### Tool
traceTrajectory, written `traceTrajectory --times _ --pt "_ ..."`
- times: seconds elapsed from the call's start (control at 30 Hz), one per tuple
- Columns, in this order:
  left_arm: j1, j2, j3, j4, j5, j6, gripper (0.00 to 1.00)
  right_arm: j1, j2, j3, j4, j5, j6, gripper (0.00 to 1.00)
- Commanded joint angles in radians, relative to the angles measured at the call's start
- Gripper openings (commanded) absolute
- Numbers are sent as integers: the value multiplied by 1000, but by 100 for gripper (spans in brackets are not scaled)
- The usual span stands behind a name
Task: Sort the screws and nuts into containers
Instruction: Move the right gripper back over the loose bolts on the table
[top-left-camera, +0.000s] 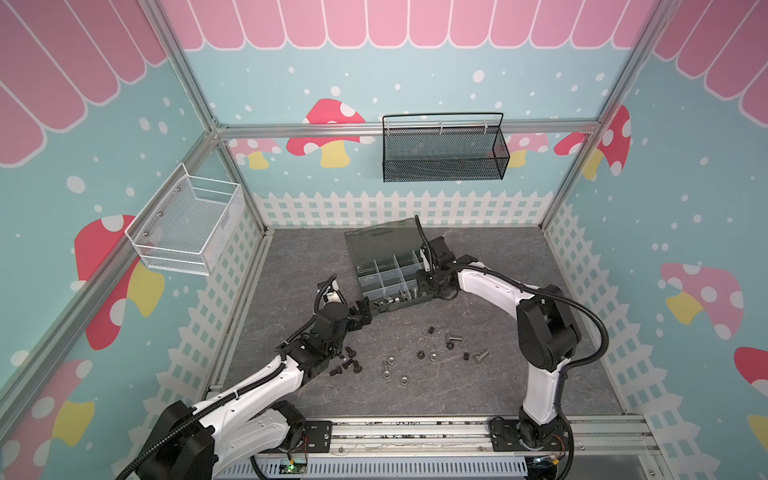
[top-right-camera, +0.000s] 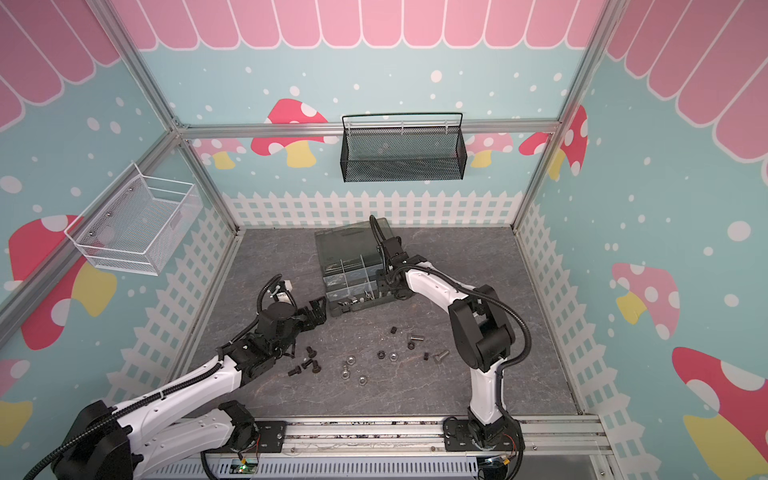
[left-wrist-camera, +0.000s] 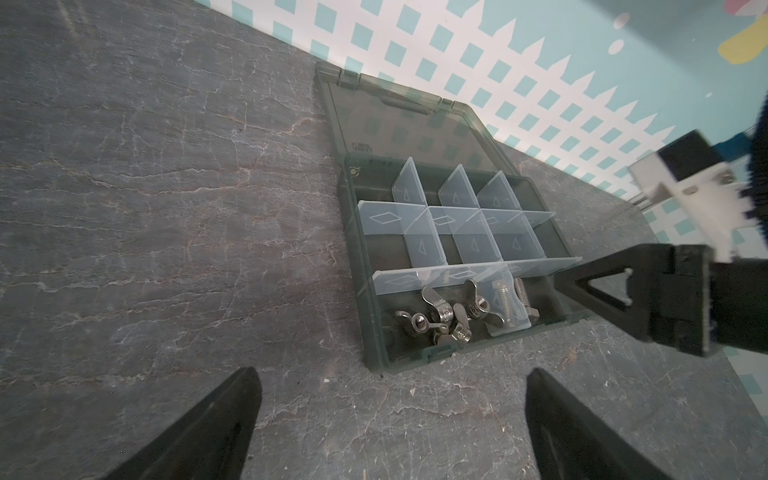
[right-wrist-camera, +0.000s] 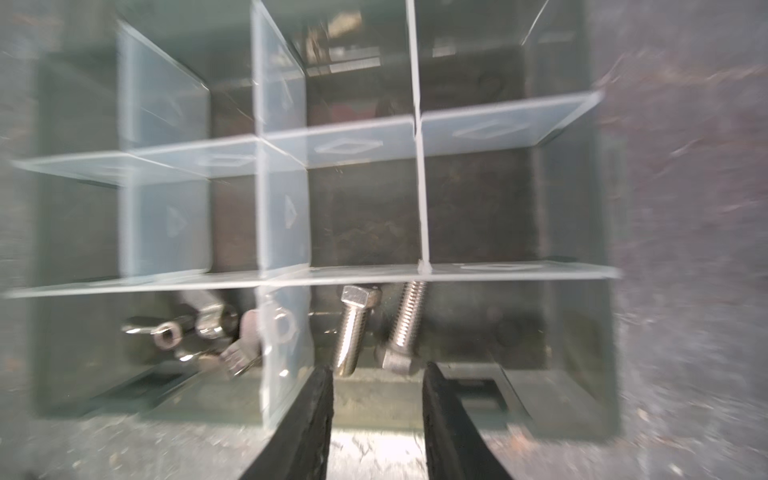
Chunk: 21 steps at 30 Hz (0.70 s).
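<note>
The containers (top-left-camera: 388, 276) (top-right-camera: 351, 274) are translucent compartments in a smoky-grey box with its lid open. In one front compartment lie two silver hex screws (right-wrist-camera: 353, 332) (left-wrist-camera: 505, 299); the compartment beside it holds silver wing nuts (left-wrist-camera: 440, 311) (right-wrist-camera: 195, 328). My right gripper (right-wrist-camera: 378, 368) (top-left-camera: 422, 286) hovers over the screws' compartment, open, with nothing between its jaws. My left gripper (left-wrist-camera: 392, 374) (top-left-camera: 363, 311) stands wide open and empty, just off the box's front left corner. Loose on the table lie black screws (top-left-camera: 347, 365), silver nuts (top-left-camera: 390, 361), black nuts (top-left-camera: 420, 354) and silver screws (top-left-camera: 482, 355).
A black mesh basket (top-left-camera: 444, 149) hangs on the back wall and a white wire basket (top-left-camera: 187, 224) on the left wall. The arms' base rail (top-left-camera: 415, 432) runs along the table's front edge. The open lid (top-left-camera: 382, 241) lies behind the compartments.
</note>
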Motion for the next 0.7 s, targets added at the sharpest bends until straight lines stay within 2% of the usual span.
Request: traceTrajectory --times 0.0,0.37,0.67 --pt "8 -23 1 -5 -5 -26 100 5 -117 -52 -44 33 -16 39" --pt "10 -32 -3 -11 -5 -24 100 5 -374 -382 -202 127 16 40" --pt "9 -17 0 3 13 -36 100 5 -417 -550 -249 141 65 42"
